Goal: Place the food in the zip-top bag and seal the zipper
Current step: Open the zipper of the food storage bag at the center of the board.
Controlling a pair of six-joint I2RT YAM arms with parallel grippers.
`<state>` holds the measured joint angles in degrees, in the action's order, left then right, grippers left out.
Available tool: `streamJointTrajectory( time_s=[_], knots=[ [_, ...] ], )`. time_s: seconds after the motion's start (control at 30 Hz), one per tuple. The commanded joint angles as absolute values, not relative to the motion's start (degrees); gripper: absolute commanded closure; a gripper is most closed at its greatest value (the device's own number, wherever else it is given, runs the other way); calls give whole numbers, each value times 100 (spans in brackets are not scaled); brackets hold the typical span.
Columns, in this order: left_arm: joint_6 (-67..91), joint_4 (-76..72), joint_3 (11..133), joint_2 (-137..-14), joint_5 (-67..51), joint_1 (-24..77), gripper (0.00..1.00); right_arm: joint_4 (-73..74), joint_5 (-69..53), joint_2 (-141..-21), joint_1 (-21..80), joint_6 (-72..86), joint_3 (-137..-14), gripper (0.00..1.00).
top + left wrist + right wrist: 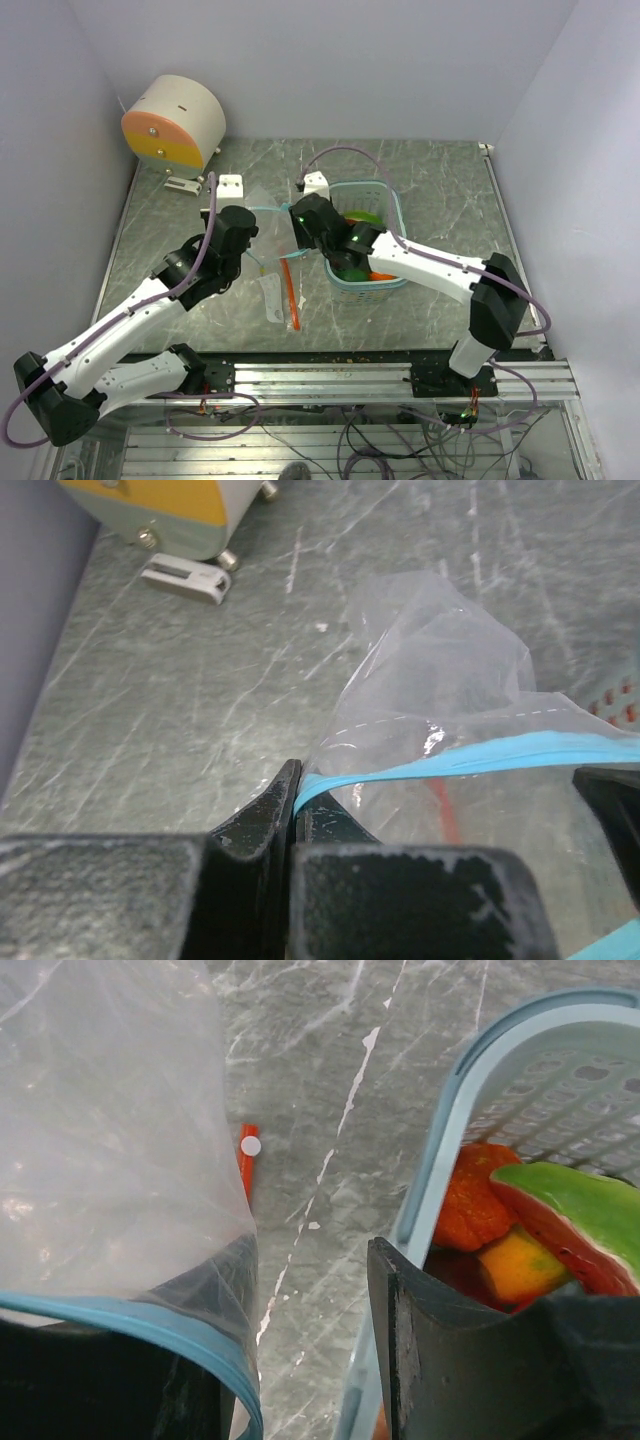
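Grey-green stone makes up the table [440, 200], and pale walls stand around it. A round box [173, 122] with an orange face sits in the upper left of the top view.

Near the middle of that view, the clear zip-top bag [272, 232] hangs between the two arms. The left gripper [245, 225] is on the bag's left side. In the left wrist view this gripper [295, 780] has its two fingers pressed together on the blue zipper [450, 760], at the bag's [440, 670] edge.

The right gripper [300, 222] is on the bag's right side. In the right wrist view its [310, 1260] fingers are far apart, with bare table showing between them. One finger, at the lower left, is dark behind the bag's [110, 1120] thin plastic, and the zipper [215, 1355] curves over it.

The food [362, 218] lies in the teal basket [398, 220], just right of the right gripper. In the right wrist view the red, green and yellow pieces [470, 1205] sit inside the basket's rim [450, 1130], close beside the right finger [410, 1340].

A thin red stick [290, 290] lies on the table below the bag.
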<state>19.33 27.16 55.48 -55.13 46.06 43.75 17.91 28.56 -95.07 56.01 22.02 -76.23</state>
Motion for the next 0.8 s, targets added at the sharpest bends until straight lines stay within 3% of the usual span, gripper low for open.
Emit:
streamJointTrajectory(
  time_s=[0.0,0.17,0.27,0.6,0.77],
  knots=[
    [2030,3201,5772,-5555,5401,4403,93,1997,3039,-9826,5616,2166,-7710,52],
    [1944,2813,5603,-5480,5115,4411,93,182,1041,-9455,5611,1758,-7040,52],
    [1982,2555,5501,-5647,4952,4411,93,-241,521,-9420,5613,1722,-6948,47],
    [2342,1816,5043,-6390,4722,4463,93,138,1477,-8762,5599,1600,-6752,36],
    [2303,1683,5082,-6546,4685,4498,93,223,1471,-7821,5597,1485,-6423,22]
  ],
)
